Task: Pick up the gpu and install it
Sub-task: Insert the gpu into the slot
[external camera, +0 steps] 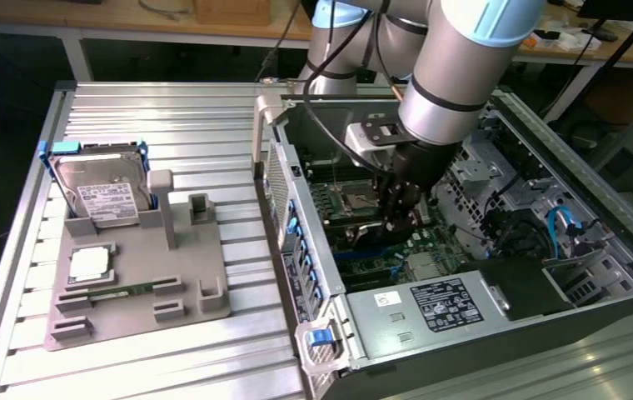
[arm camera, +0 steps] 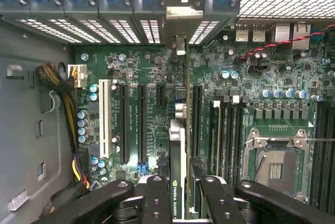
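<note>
Your gripper (external camera: 401, 218) is down inside the open case (external camera: 516, 346), above the motherboard (external camera: 366, 229). It is clamped on the gpu (arm camera: 177, 140). In the wrist view the card stands edge-on between the two black fingers (arm camera: 157, 198), with a green-marked label on the edge that faces the camera. It runs along the line of the slots towards the rear vents (arm camera: 125, 30). It sits between a pair of long black slots (arm camera: 141, 122) and the memory slots (arm camera: 225, 130). You cannot tell from here whether its lower edge is seated in a slot.

The CPU socket (arm camera: 275, 164) lies open beside the memory slots. A white slot (arm camera: 102, 116) and a bundle of cables (arm camera: 57, 77) sit on the card's other side.

The case lies on its side on a ribbed aluminium table (external camera: 161, 104), towards the exterior view's right. On the exterior view's left a grey fixture (external camera: 183, 308) rests on the same surface, just beside the case. It holds a hard drive (external camera: 100, 190) standing tilted in a blue frame, a square chip (external camera: 91, 265) lying flat, and a memory stick (external camera: 127, 291) in a groove.

Beyond the table a wooden bench (external camera: 127, 21) runs across the room, with black cables hanging in front of it. The floor around the table is dark.
</note>
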You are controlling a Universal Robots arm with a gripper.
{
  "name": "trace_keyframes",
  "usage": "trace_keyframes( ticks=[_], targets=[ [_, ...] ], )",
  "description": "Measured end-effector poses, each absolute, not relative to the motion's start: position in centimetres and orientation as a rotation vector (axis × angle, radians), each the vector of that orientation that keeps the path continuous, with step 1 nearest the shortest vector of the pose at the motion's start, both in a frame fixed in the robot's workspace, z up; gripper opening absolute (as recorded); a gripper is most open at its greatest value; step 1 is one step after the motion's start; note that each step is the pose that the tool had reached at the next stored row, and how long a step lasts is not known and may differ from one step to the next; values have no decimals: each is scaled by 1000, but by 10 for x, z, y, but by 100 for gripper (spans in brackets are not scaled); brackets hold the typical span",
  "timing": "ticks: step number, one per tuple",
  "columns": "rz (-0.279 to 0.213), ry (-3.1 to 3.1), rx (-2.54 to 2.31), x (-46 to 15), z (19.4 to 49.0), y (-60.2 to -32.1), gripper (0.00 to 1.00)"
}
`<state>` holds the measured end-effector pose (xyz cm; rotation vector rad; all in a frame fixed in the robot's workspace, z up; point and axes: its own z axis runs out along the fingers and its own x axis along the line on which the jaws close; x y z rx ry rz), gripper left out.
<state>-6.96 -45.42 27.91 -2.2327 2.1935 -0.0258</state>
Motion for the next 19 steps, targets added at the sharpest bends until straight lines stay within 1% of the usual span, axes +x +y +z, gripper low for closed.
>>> trace_keyframes(
  ticks=[19],
  targets=[
    [-26, 2194, -2233, -75, 274, -457, 27]
  ],
)
